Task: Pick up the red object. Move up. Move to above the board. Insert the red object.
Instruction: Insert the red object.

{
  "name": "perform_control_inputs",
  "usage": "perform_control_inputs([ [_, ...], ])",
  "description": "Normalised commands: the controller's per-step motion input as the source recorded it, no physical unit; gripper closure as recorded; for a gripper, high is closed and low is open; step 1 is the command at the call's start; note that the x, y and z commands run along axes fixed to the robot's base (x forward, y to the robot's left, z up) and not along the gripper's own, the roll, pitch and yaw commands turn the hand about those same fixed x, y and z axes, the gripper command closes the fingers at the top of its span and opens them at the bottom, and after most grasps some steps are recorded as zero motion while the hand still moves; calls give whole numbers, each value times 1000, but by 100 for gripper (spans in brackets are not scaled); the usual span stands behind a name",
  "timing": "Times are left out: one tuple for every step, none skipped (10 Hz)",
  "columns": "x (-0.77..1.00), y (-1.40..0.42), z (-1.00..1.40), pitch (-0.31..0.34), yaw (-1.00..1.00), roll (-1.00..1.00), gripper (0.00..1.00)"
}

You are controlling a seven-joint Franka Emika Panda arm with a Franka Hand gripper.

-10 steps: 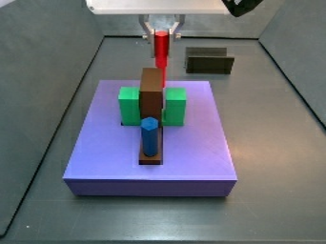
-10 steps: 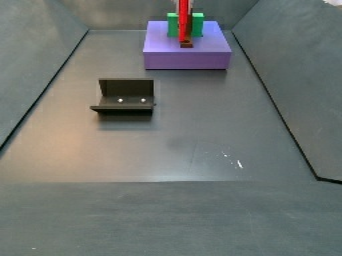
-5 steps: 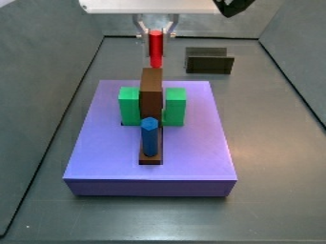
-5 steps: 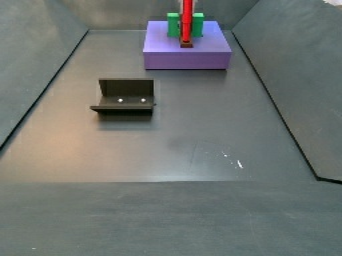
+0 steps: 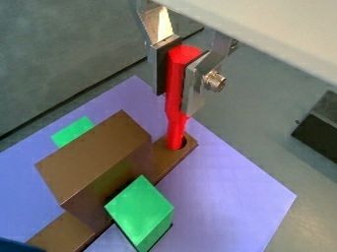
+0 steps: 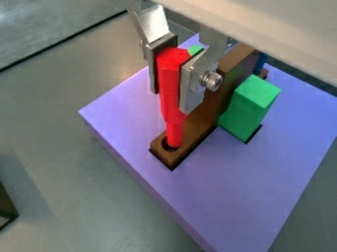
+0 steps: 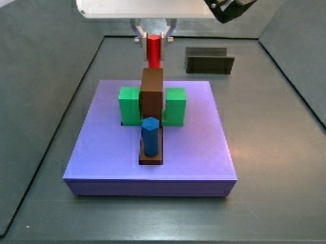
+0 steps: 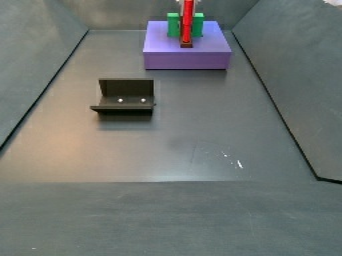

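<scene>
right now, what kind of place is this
Likely a robot peg-insertion test cell: bare grey walled floor, a flat lavender board with brown bar, and the claw above it, shut on a thin red peg, near a dark L-shaped fixture.

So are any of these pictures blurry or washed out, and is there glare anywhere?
Both wrist views are sharp on the thin red peg in the gripper, whose jaws clamp it; a pale blown-out band crosses the top corner. In a side view, small glare specks mark the grey floor, and the lavender square board is small and soft.
</scene>
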Motion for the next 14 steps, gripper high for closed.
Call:
perform_control_inputs([
  [-3, 257, -94, 0, 0, -71, 100],
  [-60, 277, -51, 0, 0, -71, 100],
  [-11, 111, 0, 0, 0, -6, 100],
  [0, -60, 0, 24, 0, 169, 100],
  [0, -100, -63, 43, 43, 324, 100],
  [0, -94, -54, 67, 31, 406, 100],
  [0, -97, 0, 113, 0, 473, 100],
  [0, -123, -9, 100, 0, 453, 100],
  [9, -71, -83, 79, 0, 346, 100],
  [123, 0, -123, 47, 0, 124, 100],
  [169, 0, -146, 31, 0, 61, 100],
  [143, 0, -189, 13, -26, 53, 100],
  [126, -9, -226, 4, -14, 96, 100],
  [0, -186, -209, 0, 26, 177, 100],
])
